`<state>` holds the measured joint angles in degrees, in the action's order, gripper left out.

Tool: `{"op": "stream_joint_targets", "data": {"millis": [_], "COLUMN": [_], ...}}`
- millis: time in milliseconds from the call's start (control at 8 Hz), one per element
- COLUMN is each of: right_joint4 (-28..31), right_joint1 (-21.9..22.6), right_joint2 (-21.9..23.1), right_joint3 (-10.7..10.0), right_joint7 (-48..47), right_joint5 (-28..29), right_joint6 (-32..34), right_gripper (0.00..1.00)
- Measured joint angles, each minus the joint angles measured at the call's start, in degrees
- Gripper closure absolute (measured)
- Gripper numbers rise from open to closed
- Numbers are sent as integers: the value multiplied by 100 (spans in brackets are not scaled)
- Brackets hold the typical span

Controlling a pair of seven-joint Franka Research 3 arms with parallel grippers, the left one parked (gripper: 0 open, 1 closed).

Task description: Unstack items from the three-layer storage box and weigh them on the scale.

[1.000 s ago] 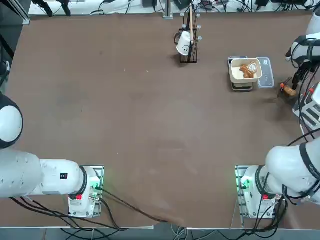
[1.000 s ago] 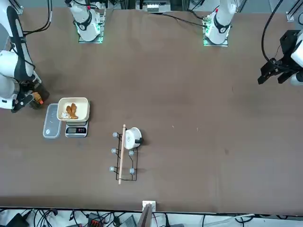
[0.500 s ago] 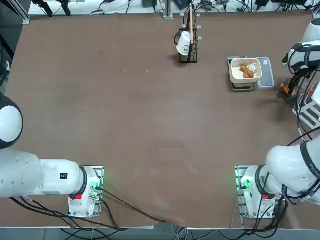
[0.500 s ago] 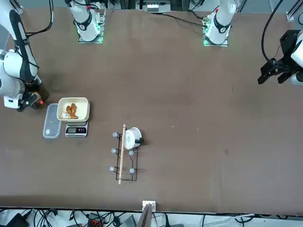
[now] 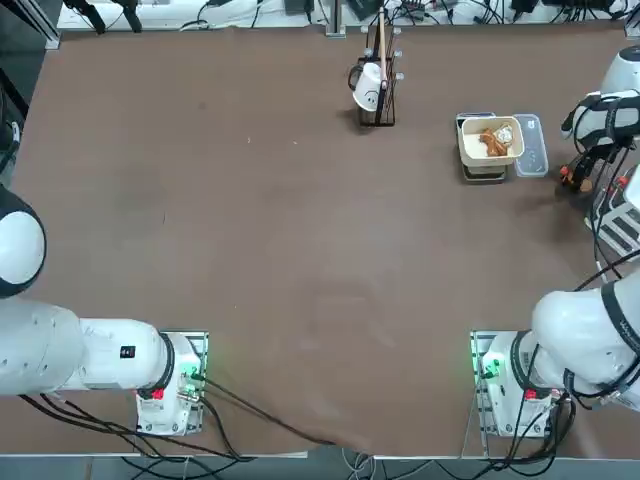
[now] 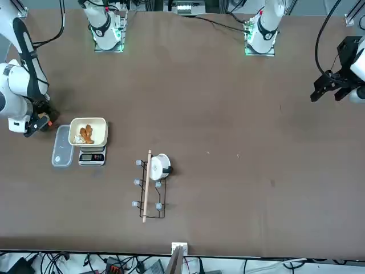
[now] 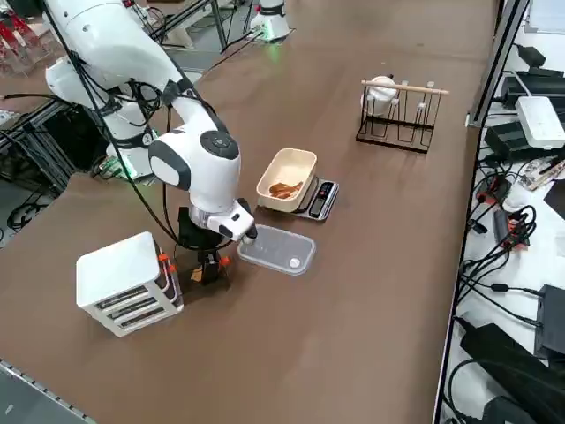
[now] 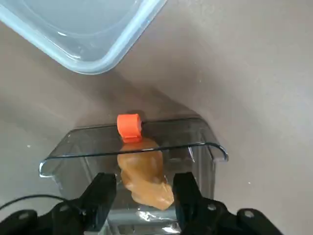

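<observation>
My right gripper point(image 8: 144, 180) hangs low over a small clear drawer point(image 8: 205, 142) with an orange latch point(image 8: 129, 125), on the table beside the three-layer storage box point(image 7: 124, 283). Its fingers stand open on either side of an orange-brown item point(image 8: 144, 174) lying in that drawer. The same gripper point(image 7: 208, 263) shows at the table's right edge point(image 5: 583, 178). The scale point(image 7: 320, 199) carries a cream square bowl point(image 5: 490, 140) with orange-brown items and a pale piece inside.
A clear flat plastic tray point(image 7: 275, 249) lies between the gripper and the scale. A dark upright rack with a white cup point(image 5: 375, 85) stands at the far middle of the table. The brown table point(image 5: 300, 250) stretches wide to the left.
The right arm's wrist has moved a little down, over the drawer. The bowl, scale, tray and rack have not moved.
</observation>
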<state>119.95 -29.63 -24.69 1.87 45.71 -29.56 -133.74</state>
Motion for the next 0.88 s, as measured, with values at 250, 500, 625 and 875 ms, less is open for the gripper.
{"op": "stream_joint_targets", "data": {"millis": [250,500,625,875], "right_joint4": [3,-1,-23,-125], "right_joint1": [-2,-4,-4,0], "right_joint2": [-98,-131,-109,80], "right_joint3": [0,1,6,79], "right_joint7": [0,0,-1,-1], "right_joint5": [2,2,3,57], "right_joint6": [-41,-68,-67,194], "right_gripper": [30,42,57,58]}}
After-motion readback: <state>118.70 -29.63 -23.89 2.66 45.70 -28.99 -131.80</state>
